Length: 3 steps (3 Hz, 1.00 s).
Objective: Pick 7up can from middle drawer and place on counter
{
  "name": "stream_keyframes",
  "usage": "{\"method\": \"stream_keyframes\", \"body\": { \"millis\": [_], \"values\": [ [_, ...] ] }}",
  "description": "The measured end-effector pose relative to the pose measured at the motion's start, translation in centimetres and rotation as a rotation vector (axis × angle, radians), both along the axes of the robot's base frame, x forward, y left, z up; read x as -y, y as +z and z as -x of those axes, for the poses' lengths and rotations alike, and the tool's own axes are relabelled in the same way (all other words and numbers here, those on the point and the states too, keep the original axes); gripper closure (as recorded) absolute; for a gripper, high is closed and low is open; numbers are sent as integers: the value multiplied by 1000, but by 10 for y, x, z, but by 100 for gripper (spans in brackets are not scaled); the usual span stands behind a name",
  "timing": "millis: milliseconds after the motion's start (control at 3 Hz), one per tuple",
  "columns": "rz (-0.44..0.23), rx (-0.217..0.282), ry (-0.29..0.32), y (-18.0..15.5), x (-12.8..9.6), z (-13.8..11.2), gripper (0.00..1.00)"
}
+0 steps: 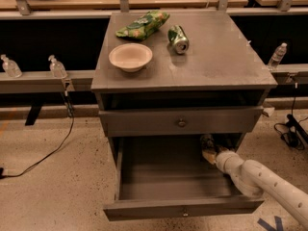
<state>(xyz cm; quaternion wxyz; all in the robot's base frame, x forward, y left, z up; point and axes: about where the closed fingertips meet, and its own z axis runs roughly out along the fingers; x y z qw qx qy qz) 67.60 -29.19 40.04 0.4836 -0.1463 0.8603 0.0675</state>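
The pale arm point(262, 184) slants in from the lower right, across the front right corner of the open middle drawer point(159, 177). Its pincer point(210, 154) sits at the drawer's back right corner, just beside the 7up can point(207, 141); its grip cannot be told.

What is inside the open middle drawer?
The gripper sits in the middle drawer's back right corner, by a pale thing, perhaps the 7up can. The drawer above covers the rest there.

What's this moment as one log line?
arm: reaching into open middle drawer | gripper: back right corner | 7up can: not clearly seen | counter: no 7up can
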Motion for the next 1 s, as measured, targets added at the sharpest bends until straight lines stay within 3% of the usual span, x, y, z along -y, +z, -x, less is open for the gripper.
{"method": "stream_keyframes", "body": {
  "millis": [667,1000],
  "values": [
    [-16,206,143,111,-41,38,100],
    [-17,268,202,158,-60,70,100]
  ]
}}
